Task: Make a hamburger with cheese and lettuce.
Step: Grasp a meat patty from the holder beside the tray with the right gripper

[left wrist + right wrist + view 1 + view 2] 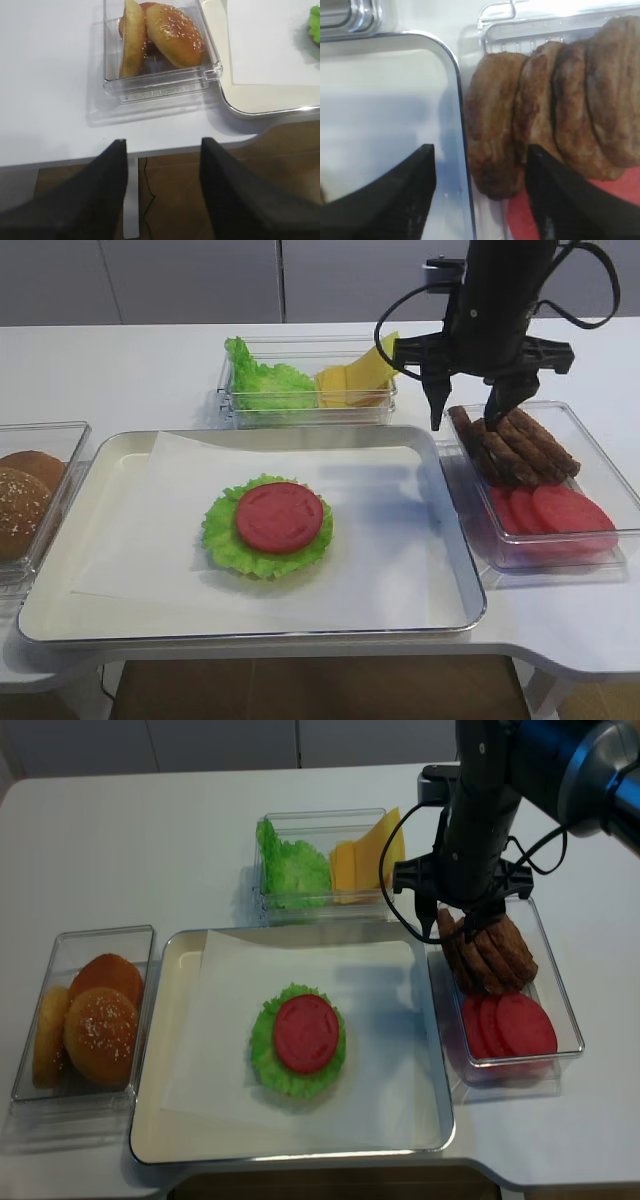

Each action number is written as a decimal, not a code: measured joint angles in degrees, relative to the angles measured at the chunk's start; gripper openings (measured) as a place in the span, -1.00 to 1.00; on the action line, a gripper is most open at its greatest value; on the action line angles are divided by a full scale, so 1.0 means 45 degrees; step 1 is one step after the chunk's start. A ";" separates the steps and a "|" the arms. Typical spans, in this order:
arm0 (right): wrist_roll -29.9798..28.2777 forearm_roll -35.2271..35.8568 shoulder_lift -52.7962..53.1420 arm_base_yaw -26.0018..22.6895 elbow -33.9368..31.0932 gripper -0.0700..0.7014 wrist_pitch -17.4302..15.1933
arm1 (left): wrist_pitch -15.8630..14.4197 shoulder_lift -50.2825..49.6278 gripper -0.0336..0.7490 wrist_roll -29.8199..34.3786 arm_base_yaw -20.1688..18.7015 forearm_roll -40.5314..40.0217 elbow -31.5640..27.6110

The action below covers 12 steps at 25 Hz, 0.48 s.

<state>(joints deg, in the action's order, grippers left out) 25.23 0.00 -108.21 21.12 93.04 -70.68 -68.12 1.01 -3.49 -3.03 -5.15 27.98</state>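
The right gripper (468, 412), jaws spread and empty, straddles the endmost patty (492, 145) (hamburger (268, 525) lacks one), so closing comes next.

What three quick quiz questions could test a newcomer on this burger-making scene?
1. True or false: the hamburger already has a brown patty on top.
2. Which bin does the right gripper hover over: A) buns, B) patties, C) cheese?
3. What sits directly on the lettuce in the tray?

Key: 1. False, the top layer is tomato. 2. B, with fingers open around the leftmost patty. 3. A red tomato slice.
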 joint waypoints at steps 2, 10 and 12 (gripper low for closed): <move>0.0000 0.0000 -0.0060 0.0000 0.0000 0.33 0.0100 | 0.0000 0.0000 -0.01 0.0000 0.0000 0.0000 0.0000; 0.0000 0.0285 -0.0082 0.0000 0.0000 0.33 0.0503 | 0.0000 0.0000 -0.01 0.0000 0.0000 0.0000 0.0000; 0.0000 0.0314 -0.0082 0.0011 0.0000 0.33 0.0551 | 0.0000 0.0000 -0.01 -0.0022 0.0000 0.0000 0.0000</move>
<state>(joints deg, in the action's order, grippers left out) 25.23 1.41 -108.58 21.17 93.04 -68.20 -68.12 1.01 -3.59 -3.03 -5.15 27.98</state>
